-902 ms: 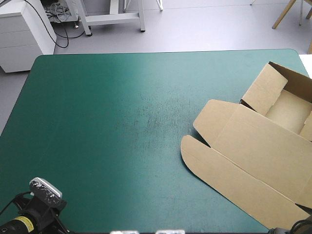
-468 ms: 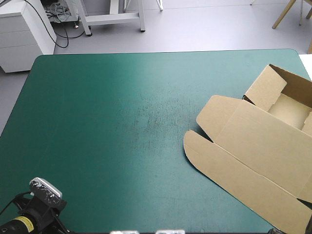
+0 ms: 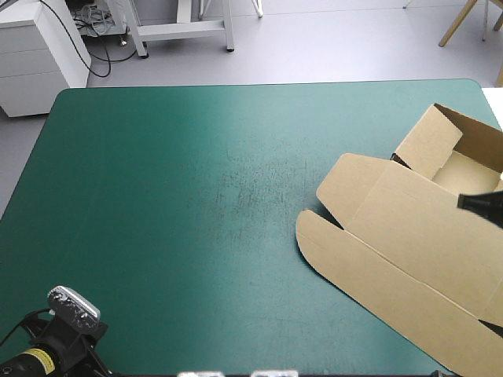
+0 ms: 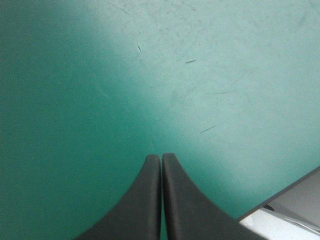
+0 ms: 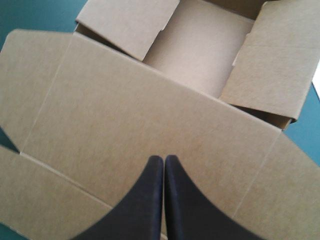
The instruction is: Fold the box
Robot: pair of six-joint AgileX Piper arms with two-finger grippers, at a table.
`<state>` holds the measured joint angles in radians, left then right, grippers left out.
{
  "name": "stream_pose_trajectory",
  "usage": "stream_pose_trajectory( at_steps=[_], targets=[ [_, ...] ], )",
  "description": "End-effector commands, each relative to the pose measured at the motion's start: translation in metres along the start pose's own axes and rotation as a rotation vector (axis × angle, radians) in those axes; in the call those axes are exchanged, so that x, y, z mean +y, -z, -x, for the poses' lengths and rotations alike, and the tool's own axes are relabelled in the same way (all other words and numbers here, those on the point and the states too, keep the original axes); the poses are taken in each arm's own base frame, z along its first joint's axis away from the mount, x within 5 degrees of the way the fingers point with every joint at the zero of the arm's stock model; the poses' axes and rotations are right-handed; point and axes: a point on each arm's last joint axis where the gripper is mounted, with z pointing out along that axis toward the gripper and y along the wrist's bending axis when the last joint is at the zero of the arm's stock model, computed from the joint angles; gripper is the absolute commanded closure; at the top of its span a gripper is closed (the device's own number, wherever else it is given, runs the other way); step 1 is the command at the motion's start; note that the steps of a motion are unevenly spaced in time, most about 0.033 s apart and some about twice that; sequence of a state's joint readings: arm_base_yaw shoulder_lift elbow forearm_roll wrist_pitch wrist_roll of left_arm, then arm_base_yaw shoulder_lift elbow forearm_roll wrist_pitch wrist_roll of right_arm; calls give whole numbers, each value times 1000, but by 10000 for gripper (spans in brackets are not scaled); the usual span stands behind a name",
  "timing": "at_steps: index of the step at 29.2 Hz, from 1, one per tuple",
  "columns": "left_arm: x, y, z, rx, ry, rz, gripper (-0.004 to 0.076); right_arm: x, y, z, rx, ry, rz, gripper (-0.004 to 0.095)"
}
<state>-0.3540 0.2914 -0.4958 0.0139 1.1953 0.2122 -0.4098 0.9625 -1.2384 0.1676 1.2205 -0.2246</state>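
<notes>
left gripper (image 4: 161, 156) hangs over bare teal-green cover (image 3: 181, 204) at the near left, fingers pressed together. the brown box (image 3: 409, 236) lies at the table's right, tray (image 3: 465, 170) open at the far right, lid (image 5: 125, 115) flat. right gripper (image 5: 163, 157) is over the lid, fingers together.

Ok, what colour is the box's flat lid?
Plain brown, unprinted: the box lid shows best in the right wrist view.
</notes>
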Motion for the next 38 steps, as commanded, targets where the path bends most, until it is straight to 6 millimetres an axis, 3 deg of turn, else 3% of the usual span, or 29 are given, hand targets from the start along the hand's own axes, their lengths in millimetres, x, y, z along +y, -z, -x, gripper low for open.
stream_pose_trajectory(
  at_steps=[1,7,17,22,34,38],
  targets=[
    [2,4,9,-54,0,8,734,14,19,-21,-94,99,12,922],
    [2,4,9,-54,0,8,734,28,27,-64,-105,175,72,922],
    [2,4,9,-54,0,8,734,33,38,-124,-174,235,112,922],
    [2,4,9,-54,0,8,734,35,30,-149,-190,286,129,922],
    [2,4,9,-54,0,8,734,37,-3,-173,-106,261,164,922],
    [2,4,9,-54,0,8,734,36,-3,-169,-144,257,156,922]
  ],
)
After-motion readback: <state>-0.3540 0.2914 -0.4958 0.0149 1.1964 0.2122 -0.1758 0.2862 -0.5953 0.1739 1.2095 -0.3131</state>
